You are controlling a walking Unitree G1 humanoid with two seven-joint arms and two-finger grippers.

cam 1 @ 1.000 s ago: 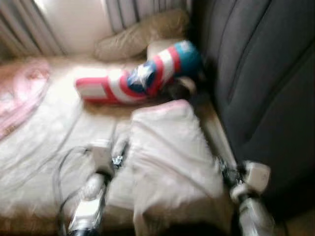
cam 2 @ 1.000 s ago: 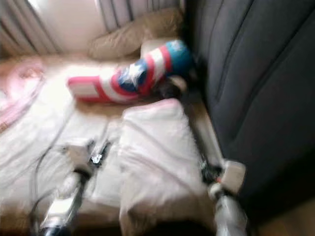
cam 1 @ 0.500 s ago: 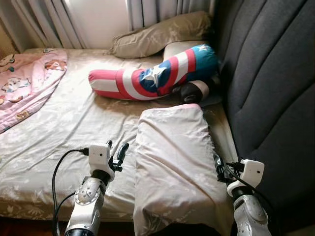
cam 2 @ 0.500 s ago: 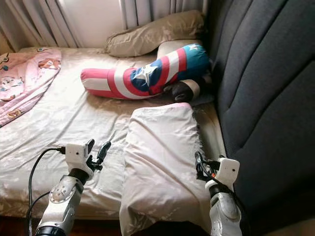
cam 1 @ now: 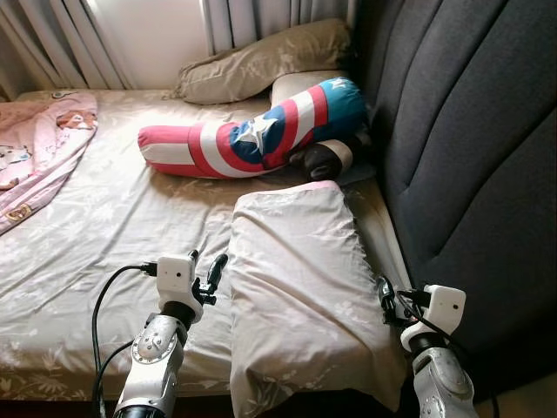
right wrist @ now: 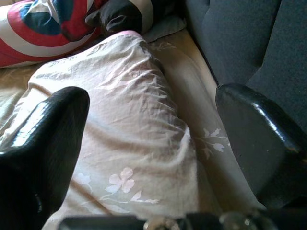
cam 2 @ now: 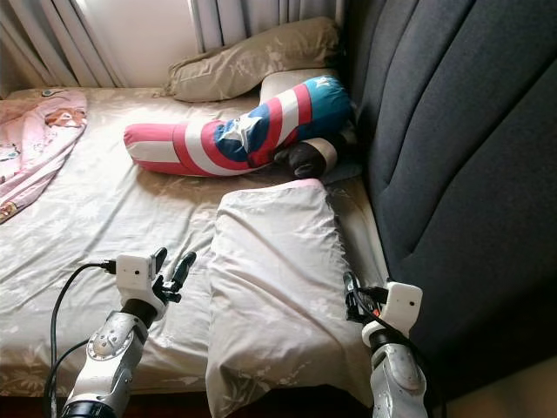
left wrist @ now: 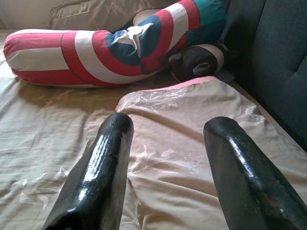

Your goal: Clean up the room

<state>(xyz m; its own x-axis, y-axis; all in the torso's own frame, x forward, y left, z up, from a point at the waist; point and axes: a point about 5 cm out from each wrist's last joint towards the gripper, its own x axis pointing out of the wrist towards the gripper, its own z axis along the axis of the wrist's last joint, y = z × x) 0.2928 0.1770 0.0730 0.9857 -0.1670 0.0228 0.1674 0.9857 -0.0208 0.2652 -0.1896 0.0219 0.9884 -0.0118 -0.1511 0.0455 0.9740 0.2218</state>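
your left claw point(cam 1: 211, 272) and right claw point(cam 1: 384, 294) stand on either side of the pale pillow point(cam 1: 300, 287), both spread wide and holding nothing, so that each can take one edge. the pillow lies lengthwise on the bed point(cam 1: 96, 226), its near end overhanging the edge, beside the dark headboard point(cam 1: 470, 148); the striped bolster point(cam 1: 252, 131) lies crosswise beyond it.
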